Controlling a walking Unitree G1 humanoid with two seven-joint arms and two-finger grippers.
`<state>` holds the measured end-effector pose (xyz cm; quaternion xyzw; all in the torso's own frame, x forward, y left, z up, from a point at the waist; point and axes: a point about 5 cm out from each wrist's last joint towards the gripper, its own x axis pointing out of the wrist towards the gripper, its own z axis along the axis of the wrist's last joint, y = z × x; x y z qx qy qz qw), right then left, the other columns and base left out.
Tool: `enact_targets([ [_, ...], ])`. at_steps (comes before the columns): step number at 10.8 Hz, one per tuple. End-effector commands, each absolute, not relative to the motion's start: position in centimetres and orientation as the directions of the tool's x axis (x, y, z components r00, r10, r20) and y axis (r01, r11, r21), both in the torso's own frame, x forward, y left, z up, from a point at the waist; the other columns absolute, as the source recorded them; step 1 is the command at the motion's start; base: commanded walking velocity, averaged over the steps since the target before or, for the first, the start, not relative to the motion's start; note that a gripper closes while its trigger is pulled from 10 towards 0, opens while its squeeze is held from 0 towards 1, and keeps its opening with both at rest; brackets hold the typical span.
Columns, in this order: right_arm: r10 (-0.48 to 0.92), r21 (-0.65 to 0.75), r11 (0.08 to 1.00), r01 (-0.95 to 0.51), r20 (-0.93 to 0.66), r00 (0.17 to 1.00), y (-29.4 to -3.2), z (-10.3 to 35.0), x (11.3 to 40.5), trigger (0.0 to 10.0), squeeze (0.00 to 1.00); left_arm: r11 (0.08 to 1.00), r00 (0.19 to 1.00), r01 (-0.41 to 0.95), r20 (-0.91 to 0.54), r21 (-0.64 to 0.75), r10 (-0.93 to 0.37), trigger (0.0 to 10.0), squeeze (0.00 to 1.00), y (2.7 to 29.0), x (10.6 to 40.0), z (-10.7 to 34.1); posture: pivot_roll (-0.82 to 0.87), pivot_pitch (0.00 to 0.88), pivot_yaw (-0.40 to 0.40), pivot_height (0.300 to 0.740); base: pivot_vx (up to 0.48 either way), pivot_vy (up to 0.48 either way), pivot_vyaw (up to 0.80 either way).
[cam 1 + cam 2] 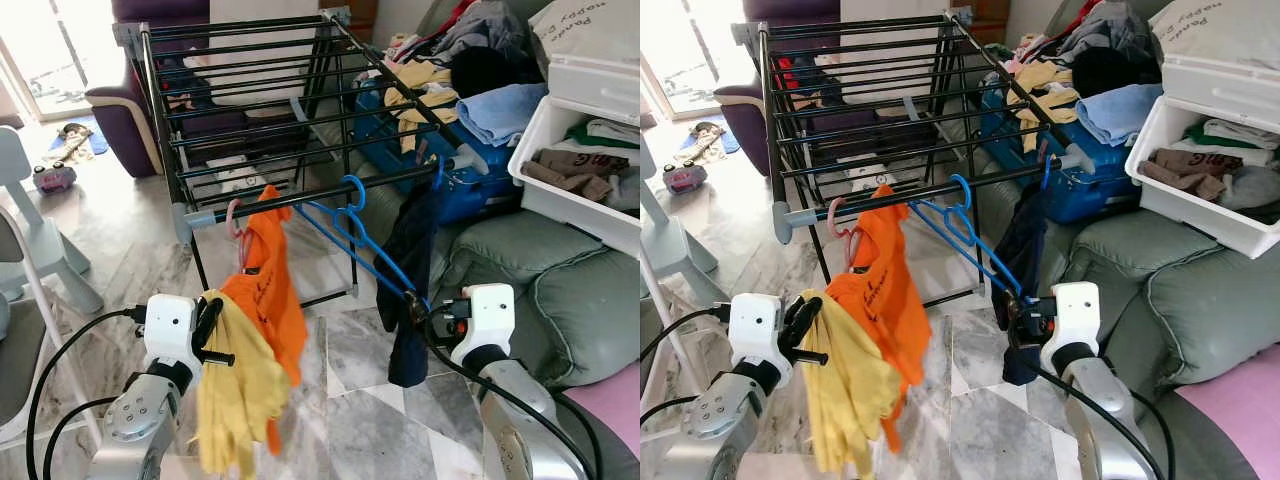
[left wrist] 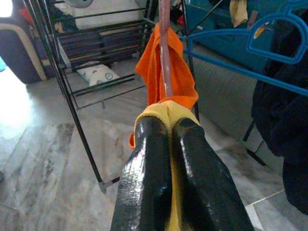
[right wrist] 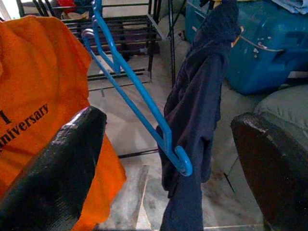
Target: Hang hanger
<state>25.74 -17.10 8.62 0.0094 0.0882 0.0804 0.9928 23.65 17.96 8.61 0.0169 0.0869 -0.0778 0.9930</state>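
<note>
A blue hanger [image 1: 365, 245] hooks over the front rail [image 1: 300, 200] of the black drying rack and slants down toward my right gripper [image 1: 415, 305]. That gripper is open, its fingers [image 3: 72, 159] wide apart on either side of the hanger's lower end [image 3: 182, 164]. A dark navy garment [image 1: 410, 290] hangs from the rail just behind it. A pink hanger [image 1: 236, 222] on the same rail carries an orange shirt [image 1: 275, 280]. My left gripper [image 2: 169, 126] is shut on a yellow garment [image 1: 235, 390] right below the orange shirt.
A grey-green sofa [image 1: 560, 300] on the right holds a white bin [image 1: 540, 195] of clothes, a blue case [image 1: 480, 190] and a clothes pile. A purple armchair [image 1: 125, 120] stands behind the rack. White chair legs [image 1: 40, 270] stand at left on marble floor [image 1: 360, 400].
</note>
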Motion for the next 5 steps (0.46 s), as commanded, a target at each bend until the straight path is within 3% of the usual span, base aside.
enact_targets([
  [1, 0.175, 0.035, 0.984, -0.172, -0.150, 0.973, -16.73, 9.34, 25.82, 10.0, 0.00, 0.985, 0.979, 0.166, -0.129, 0.042, -0.159, 10.0, 0.00, 17.82, 24.26, 9.56, -0.10, 0.000, 0.008, 0.740, 0.000, 0.000, 0.00],
  [5, 0.178, 0.038, 0.984, -0.175, -0.150, 0.973, -16.47, 9.29, 26.11, 10.0, 0.00, 0.984, 0.978, 0.171, -0.129, 0.052, -0.163, 10.0, 0.00, 17.76, 24.41, 9.64, -0.10, 0.000, 0.012, 0.740, 0.000, 0.000, 0.00],
])
